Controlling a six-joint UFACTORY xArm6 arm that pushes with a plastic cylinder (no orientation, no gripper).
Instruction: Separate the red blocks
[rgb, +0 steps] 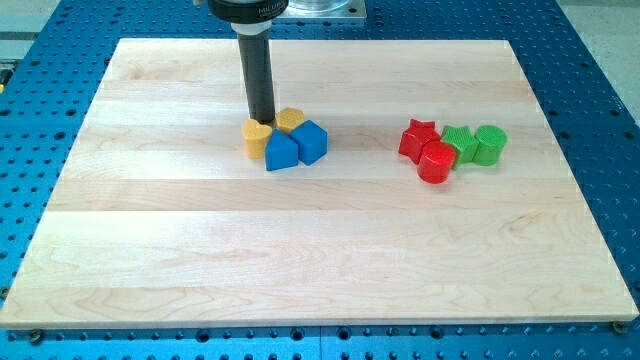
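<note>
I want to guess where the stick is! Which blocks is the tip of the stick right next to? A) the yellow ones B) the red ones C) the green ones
A: my tip sits between the yellow heart block and the other yellow block, far to the left of the red star block and red cylinder.

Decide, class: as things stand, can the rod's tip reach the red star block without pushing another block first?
Probably yes. My tip sits among the yellow blocks. Bare board leads around the yellow hexagon and the blue cube to the red star, whose left and top sides are open; the red cylinder touches its lower right.
</note>
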